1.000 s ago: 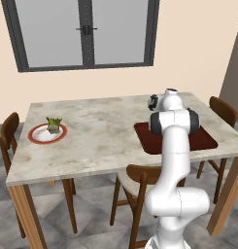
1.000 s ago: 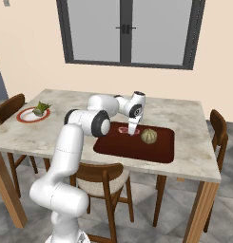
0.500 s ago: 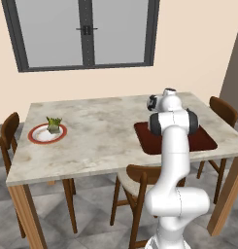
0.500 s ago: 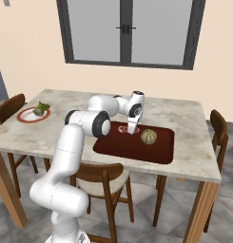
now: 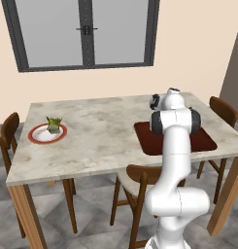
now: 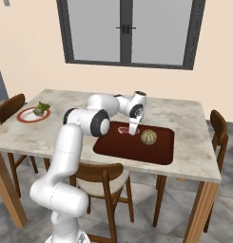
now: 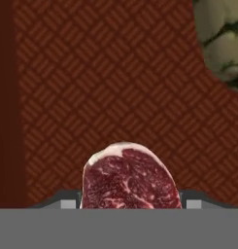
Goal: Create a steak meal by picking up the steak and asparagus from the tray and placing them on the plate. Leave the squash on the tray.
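My tool has clenched since a second ago, its fingers now pressed on both sides of the steak, which lies on the tray. The squash sits just beyond. Far across the desk, asparagus already rests on the plate.

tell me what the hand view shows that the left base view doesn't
Hand view: the steak close up between the claw fingertips, apparently gripped, and part of the squash. Left base view: the plate with the asparagus on it, across the table, with the arm blocking the tray's contents. Both show the dark red tray.
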Controlling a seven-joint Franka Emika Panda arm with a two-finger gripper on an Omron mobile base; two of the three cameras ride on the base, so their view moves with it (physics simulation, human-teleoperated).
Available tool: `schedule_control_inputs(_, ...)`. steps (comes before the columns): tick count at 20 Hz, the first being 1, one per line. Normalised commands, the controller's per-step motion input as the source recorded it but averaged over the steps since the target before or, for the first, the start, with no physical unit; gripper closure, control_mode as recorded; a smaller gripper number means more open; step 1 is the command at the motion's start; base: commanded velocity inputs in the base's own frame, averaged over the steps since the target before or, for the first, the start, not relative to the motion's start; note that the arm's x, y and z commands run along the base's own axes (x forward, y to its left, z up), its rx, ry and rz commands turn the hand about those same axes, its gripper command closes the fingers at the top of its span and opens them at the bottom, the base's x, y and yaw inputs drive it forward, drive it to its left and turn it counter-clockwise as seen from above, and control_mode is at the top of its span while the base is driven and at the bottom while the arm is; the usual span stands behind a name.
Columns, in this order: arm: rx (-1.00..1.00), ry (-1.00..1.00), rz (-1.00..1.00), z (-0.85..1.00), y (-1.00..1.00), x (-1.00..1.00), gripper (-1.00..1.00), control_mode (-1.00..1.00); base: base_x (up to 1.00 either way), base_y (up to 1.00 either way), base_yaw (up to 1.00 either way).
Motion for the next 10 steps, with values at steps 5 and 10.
schedule_control_inputs(5,0.01,-0.01,0.05,0.44,0.02,-0.81,1.00,-1.00,0.00,0.00,0.00)
schedule_control_inputs(10,0.00,-0.07,0.02,0.97,0.18,-0.86,1.00,-1.00,0.00,0.00,0.00)
